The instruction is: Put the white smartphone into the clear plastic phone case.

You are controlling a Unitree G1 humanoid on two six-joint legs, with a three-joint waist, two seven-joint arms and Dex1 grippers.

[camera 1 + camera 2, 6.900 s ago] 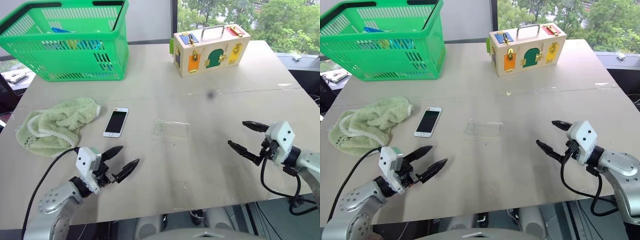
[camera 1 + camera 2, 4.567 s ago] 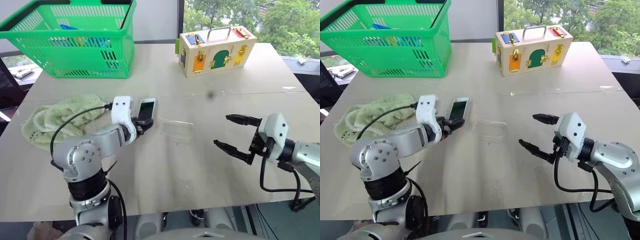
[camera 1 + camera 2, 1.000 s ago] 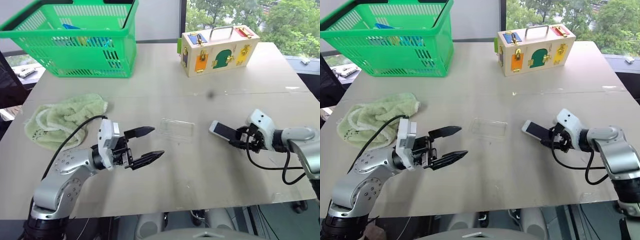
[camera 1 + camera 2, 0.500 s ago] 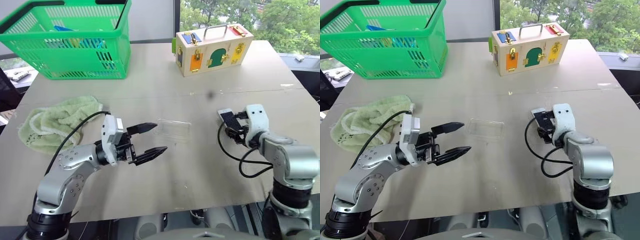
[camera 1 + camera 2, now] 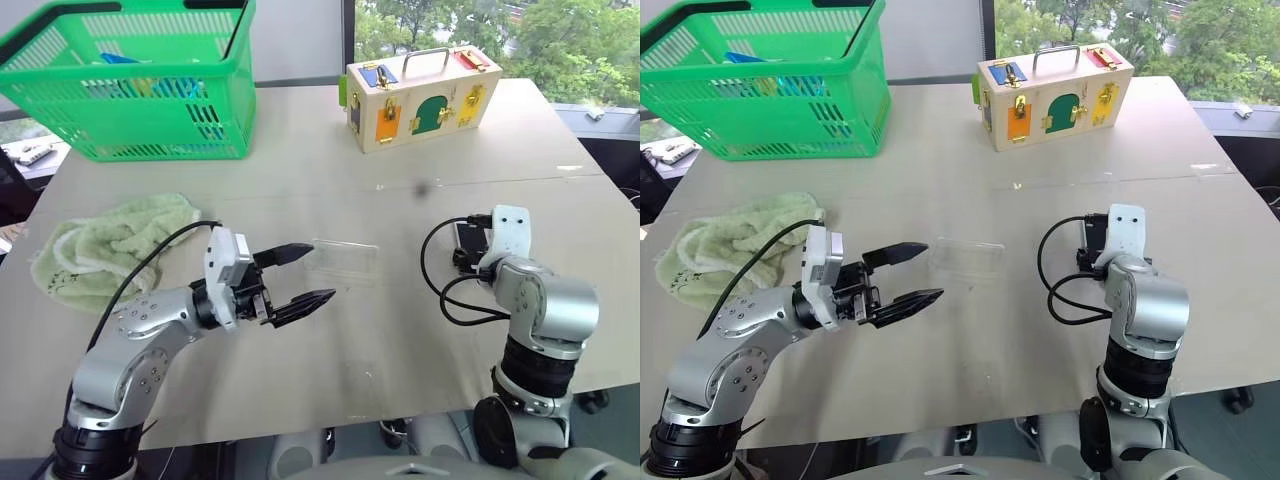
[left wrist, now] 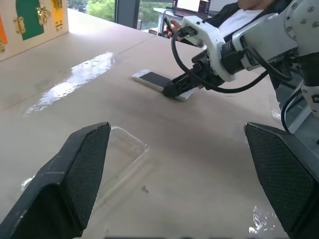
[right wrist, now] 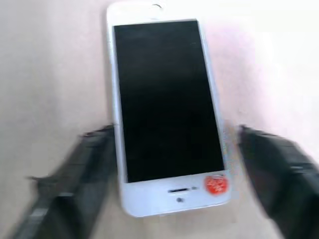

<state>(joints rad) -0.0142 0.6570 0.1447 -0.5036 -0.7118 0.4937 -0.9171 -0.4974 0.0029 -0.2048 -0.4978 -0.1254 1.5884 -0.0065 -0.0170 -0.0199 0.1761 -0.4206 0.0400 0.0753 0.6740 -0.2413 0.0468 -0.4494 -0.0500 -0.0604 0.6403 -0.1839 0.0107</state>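
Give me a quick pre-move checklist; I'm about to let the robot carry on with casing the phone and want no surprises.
1. White smartphone lying flat on the table, screen up: ok.
2. Right gripper open, fingers either side of the phone without clamping it: ok.
3. Clear plastic phone case lying on the table with nothing in it: ok.
4. Left gripper open and holding nothing, beside the case: ok.
5. Phone inside the case: not ok, they lie apart.
6. Case's open side facing up: cannot tell.
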